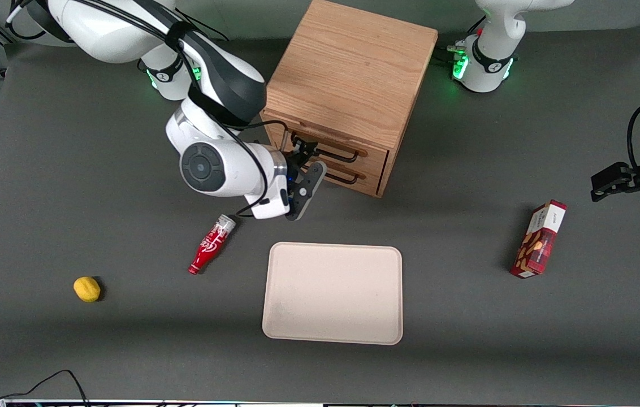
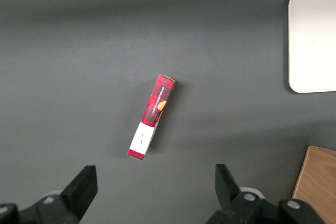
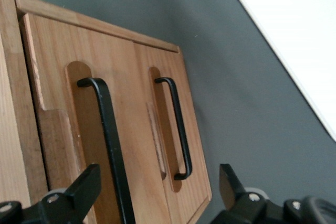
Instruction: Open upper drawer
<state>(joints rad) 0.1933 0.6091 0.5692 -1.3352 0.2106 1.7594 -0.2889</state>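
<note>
The oak cabinet (image 1: 348, 73) stands at the back of the table, its two drawer fronts facing the front camera. The upper drawer (image 1: 373, 148) has a thin black bar handle (image 1: 336, 151); the lower drawer (image 1: 368, 169) sits beneath it. My right gripper (image 1: 304, 154) is right in front of the upper drawer, at the handle's end toward the working arm. In the right wrist view the gripper (image 3: 157, 182) is open. The upper handle (image 3: 107, 129) runs between its fingers, close to one fingertip (image 3: 86, 179). The lower handle (image 3: 178, 124) is also between them.
A beige tray (image 1: 332, 293) lies nearer the front camera than the cabinet. A red cola bottle (image 1: 211, 245) lies beside the tray, below my arm. A yellow lemon (image 1: 87, 289) sits toward the working arm's end. A red cookie box (image 1: 540, 238) lies toward the parked arm's end.
</note>
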